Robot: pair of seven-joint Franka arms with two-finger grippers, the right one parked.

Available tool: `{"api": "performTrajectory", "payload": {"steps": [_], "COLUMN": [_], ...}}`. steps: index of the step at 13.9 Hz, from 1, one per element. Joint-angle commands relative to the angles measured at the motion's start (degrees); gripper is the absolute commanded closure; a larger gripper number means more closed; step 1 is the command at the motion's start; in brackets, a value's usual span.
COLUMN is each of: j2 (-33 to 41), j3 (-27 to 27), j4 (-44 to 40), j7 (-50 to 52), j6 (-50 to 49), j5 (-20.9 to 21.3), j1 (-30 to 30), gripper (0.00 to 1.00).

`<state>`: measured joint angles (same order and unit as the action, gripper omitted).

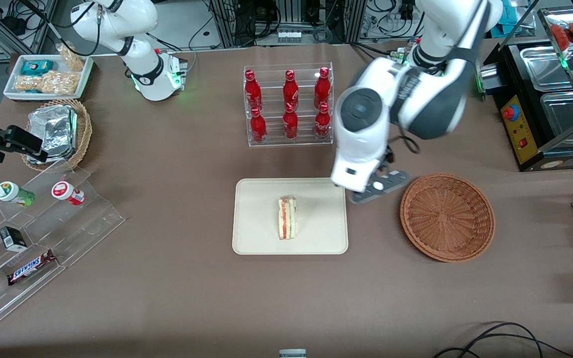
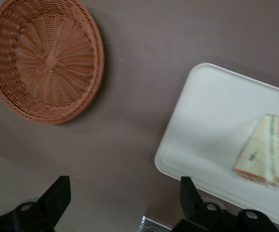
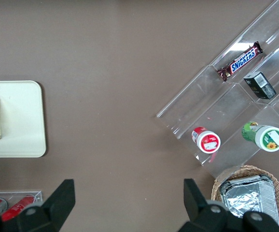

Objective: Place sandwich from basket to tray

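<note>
The sandwich [image 1: 287,217] lies on the cream tray [image 1: 256,209], near its middle. The reddish-brown basket [image 1: 447,216] stands empty beside the tray, toward the working arm's end of the table. My left gripper [image 1: 366,191] hangs above the table over the gap between tray and basket, by the tray's corner farther from the front camera. In the left wrist view the gripper [image 2: 125,186] is open wide and empty, with bare tablecloth between its fingers [image 2: 57,195]. That view also shows the basket [image 2: 45,60], the tray [image 2: 212,121] and the sandwich [image 2: 267,154].
A clear rack of red bottles [image 1: 289,104] stands farther from the front camera than the tray. A clear stepped stand with snacks [image 1: 33,233], a tan basket of foil packets [image 1: 60,132] and a white snack tray [image 1: 47,74] lie toward the parked arm's end. A black appliance [image 1: 520,124] stands at the working arm's end.
</note>
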<state>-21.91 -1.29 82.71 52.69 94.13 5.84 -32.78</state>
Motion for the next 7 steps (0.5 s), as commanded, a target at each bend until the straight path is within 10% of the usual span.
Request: {"api": "performTrajectory", "payload": {"steps": [1, 7], "j2": [8.43, 23.89], "j3": [0.59, 0.59], "j4": [8.59, 24.31], "j7": [-6.78, -19.7], "j6": [-0.61, -0.79], "j5": [0.4, 0.31], "j1": [4.98, 14.56], "gripper": [0.0, 0.0]}}
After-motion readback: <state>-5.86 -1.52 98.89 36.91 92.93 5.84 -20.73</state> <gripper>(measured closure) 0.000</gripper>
